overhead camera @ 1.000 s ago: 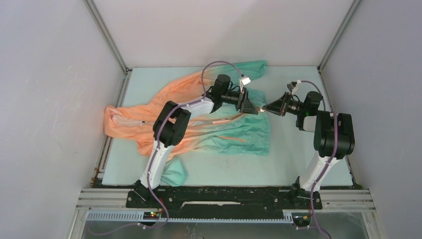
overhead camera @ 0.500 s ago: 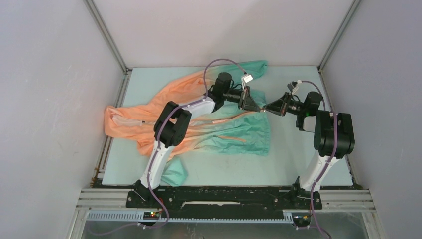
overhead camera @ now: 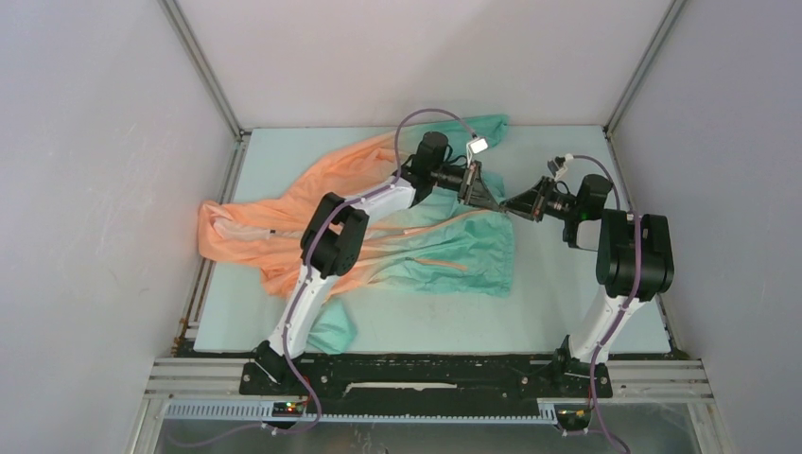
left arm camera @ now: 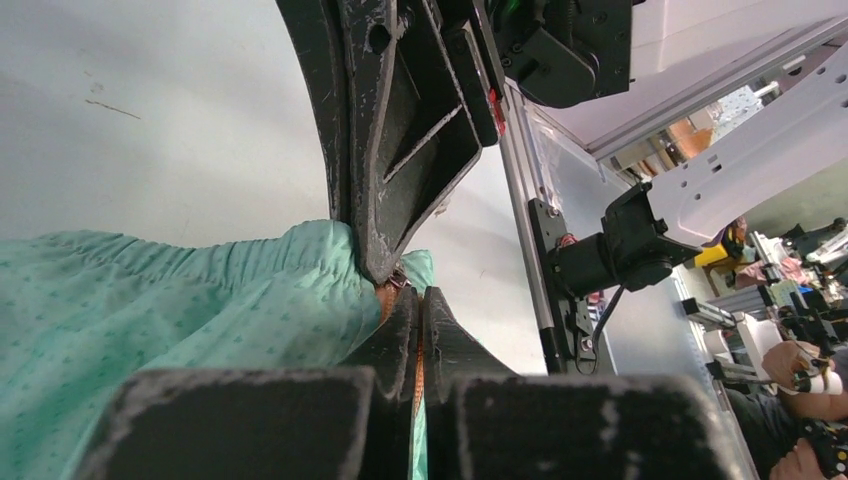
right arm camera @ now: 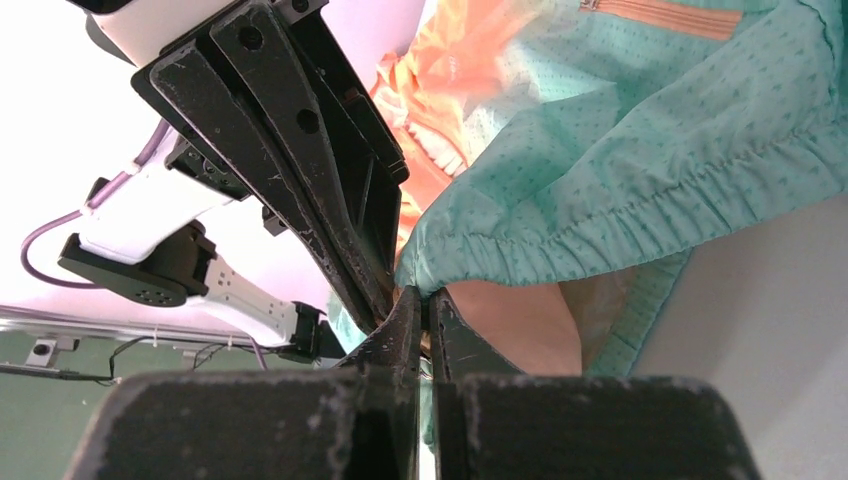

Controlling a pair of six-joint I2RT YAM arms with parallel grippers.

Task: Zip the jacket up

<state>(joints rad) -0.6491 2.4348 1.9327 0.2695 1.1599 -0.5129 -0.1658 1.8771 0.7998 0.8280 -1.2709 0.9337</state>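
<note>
— Two grippers are in my top view. Report each one.

— The left gripper (overhead camera: 492, 201) is closed. On my left wrist view its fingers (left arm camera: 400, 330) are pressed together with a narrow orange zipper tape (left arm camera: 418, 375) clamped between them. The right gripper (overhead camera: 512, 205) is also closed. On my right wrist view its fingers (right arm camera: 452, 335) meet at the gathered teal hem (right arm camera: 560, 240), and I read that as a clamp on the jacket's edge. What sits between those tips is too dark for me to name.

— Position of the two grippers?

— They meet tip to tip, touching or just short of it, between 2 and 3 o'clock from the table's centre. The left arm reaches in from about 7 o'clock and the right arm from about 5 o'clock.

— Position of the jacket?

— The jacket (overhead camera: 397, 236) lies spread on the table (overhead camera: 567, 284). Its peach-orange part runs out to 9 o'clock and reaches the table's edge there. Its teal part lies toward 3 o'clock. The hem corner is drawn up off the surface to the two grippers. One orange pocket strip (overhead camera: 443, 264) lies flat on the teal panel, at 7 o'clock from the grippers. A teal fold rests between 7 and 8 o'clock beside the left arm's lower link, and another teal part reaches 12 o'clock by the far wall.

— Zipper condition?

— I cannot tell from these views whether the two sides are joined.
</note>
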